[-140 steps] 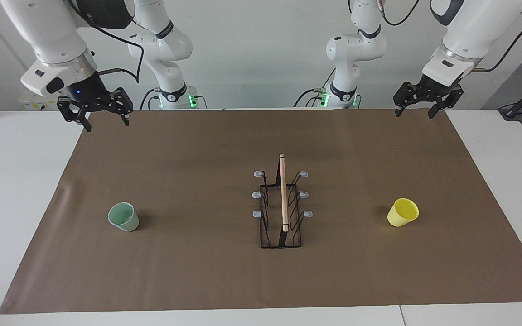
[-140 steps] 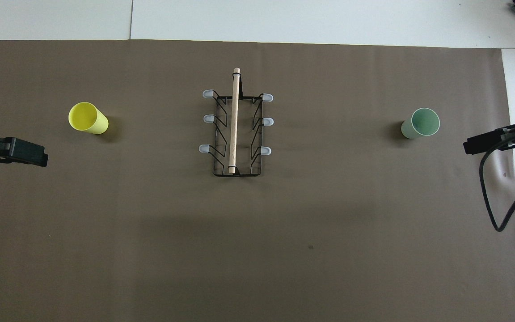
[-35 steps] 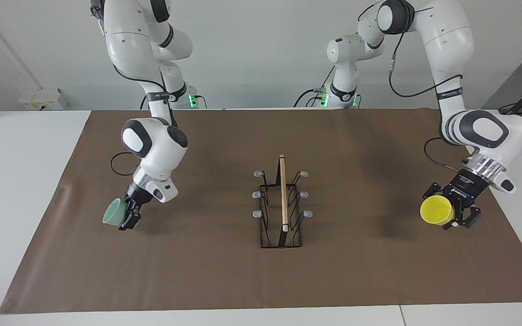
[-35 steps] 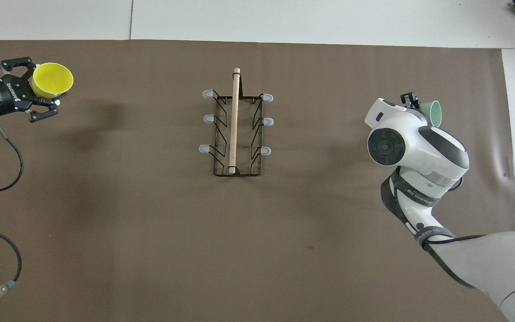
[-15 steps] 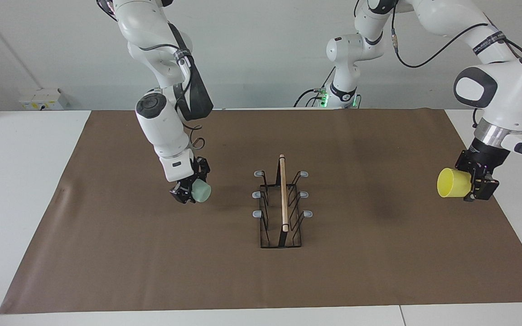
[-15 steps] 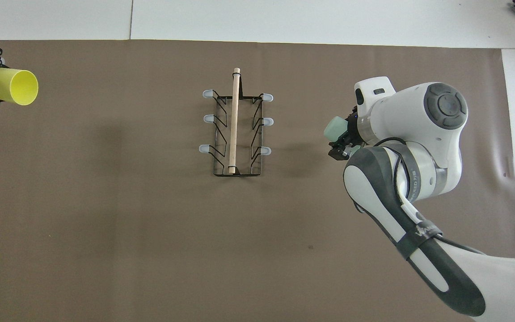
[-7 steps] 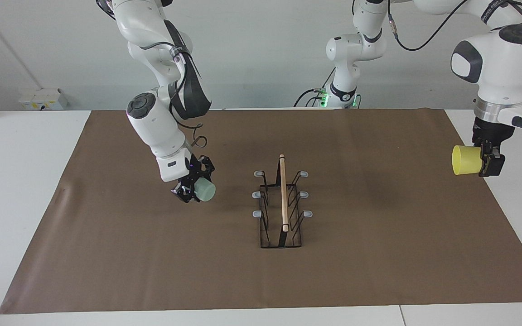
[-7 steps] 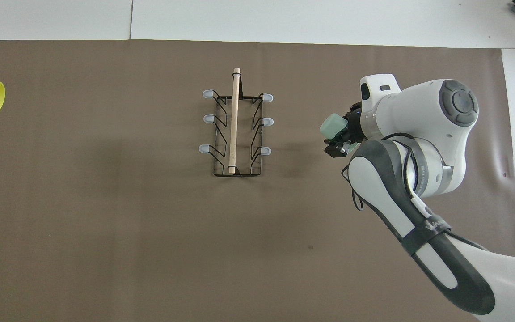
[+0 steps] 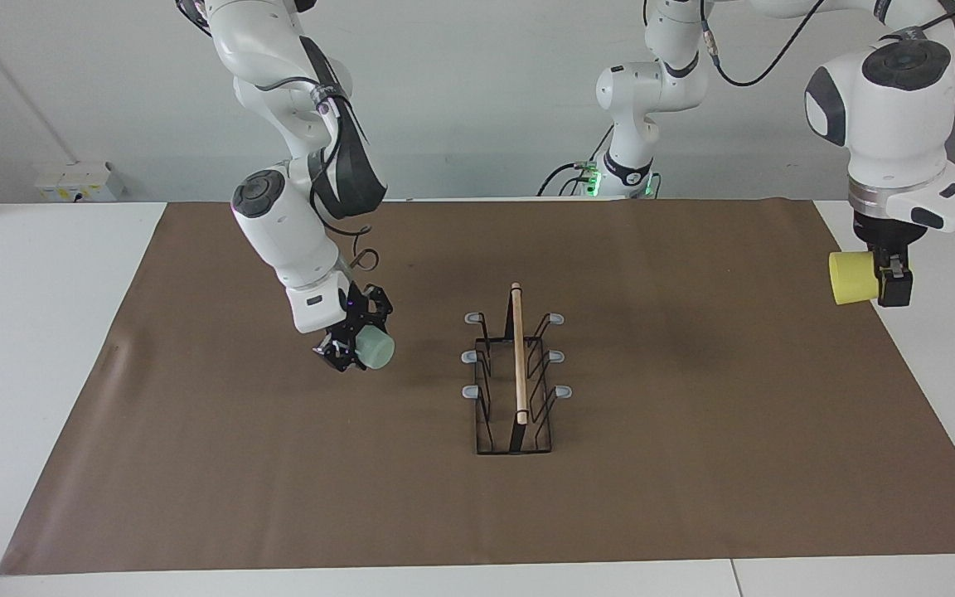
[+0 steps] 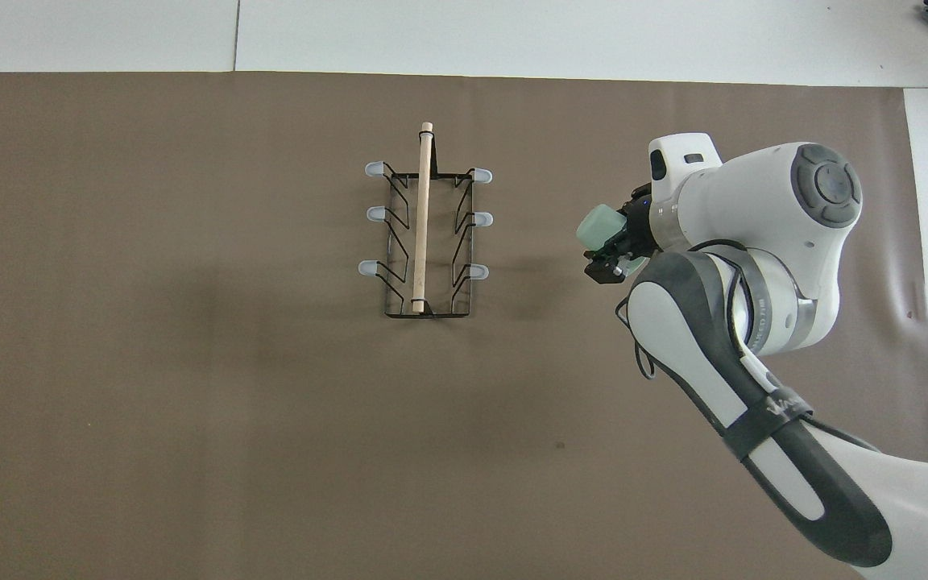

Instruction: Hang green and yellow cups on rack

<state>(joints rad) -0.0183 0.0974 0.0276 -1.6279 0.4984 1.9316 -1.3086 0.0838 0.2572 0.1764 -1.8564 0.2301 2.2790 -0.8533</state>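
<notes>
Facing view – brown mat (image 9: 278,497) lies bare around rack (image 9: 516,373).

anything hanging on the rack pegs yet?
No. All six pegs of the rack are bare. The green cup is in the right gripper over the mat beside the rack; the yellow cup is in the left gripper over the mat's edge.

The mint green cup (image 9: 375,348) and yellow cup (image 9: 851,278) are hanging sideways in the air either side of the upright black wire rack (image 9: 516,373).
</notes>
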